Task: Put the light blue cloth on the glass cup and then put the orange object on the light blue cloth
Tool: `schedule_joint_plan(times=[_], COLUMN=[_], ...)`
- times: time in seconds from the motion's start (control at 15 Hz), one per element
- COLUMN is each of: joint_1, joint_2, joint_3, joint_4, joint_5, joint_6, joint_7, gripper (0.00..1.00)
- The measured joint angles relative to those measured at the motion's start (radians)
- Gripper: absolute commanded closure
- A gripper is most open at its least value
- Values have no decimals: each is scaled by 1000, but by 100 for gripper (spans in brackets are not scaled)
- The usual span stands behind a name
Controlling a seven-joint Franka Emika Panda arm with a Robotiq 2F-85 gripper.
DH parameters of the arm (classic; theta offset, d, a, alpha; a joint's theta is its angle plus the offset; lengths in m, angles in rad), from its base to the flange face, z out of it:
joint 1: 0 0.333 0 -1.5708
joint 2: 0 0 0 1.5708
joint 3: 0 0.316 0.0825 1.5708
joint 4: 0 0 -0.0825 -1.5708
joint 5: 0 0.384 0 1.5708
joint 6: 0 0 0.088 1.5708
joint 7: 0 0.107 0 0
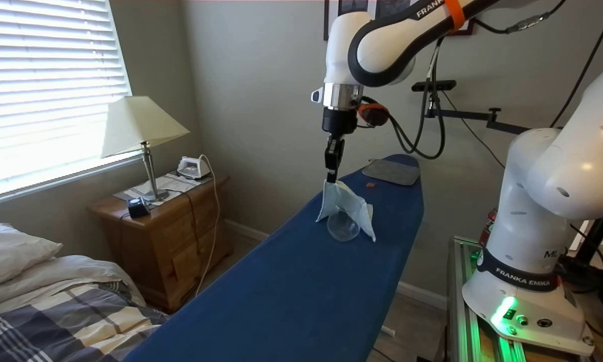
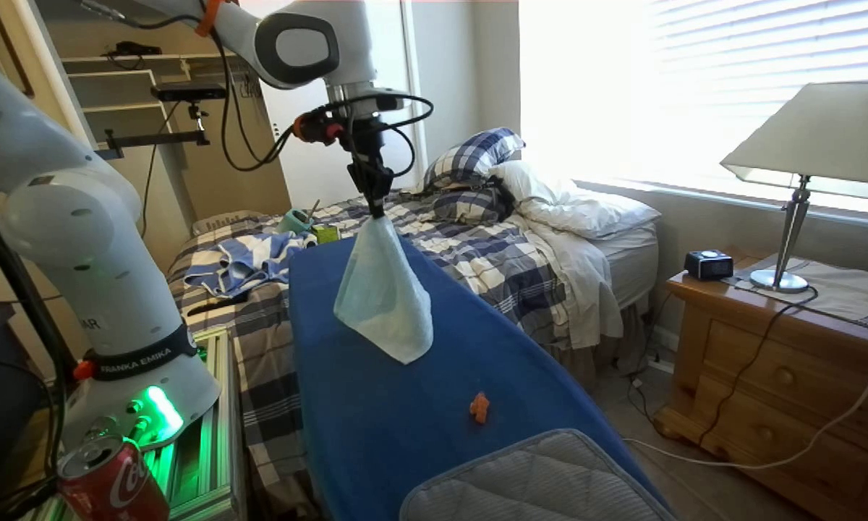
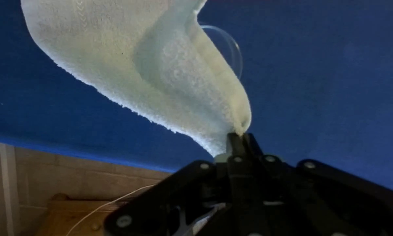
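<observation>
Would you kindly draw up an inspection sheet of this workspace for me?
Surface: dark blue board, long and rounded at one end.
Job's things: light blue cloth partly hides the glass cup, whose stance is unclear; orange object lies on the board, apart from the cloth.
Clutter: grey pad on the board; red soda can near the robot's base.
Gripper: shut on the light blue cloth, pinching it above the board.
Cables: black cables hang in loops beside the gripper; white cord runs down past the wooden nightstand.
Surroundings: lamp and iron on the nightstand; bed with checked covers; window with blinds.
</observation>
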Motion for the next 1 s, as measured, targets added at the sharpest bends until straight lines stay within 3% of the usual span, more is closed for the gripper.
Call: schedule_joint_plan(times=[0.73, 1.0], joint_1=[45, 64], joint_2=[-63, -71], joint_3=[60, 62], joint_4=[2, 3], joint_5=[36, 61], joint_6=[-110, -95], joint_7=[47, 48], gripper=[99, 99])
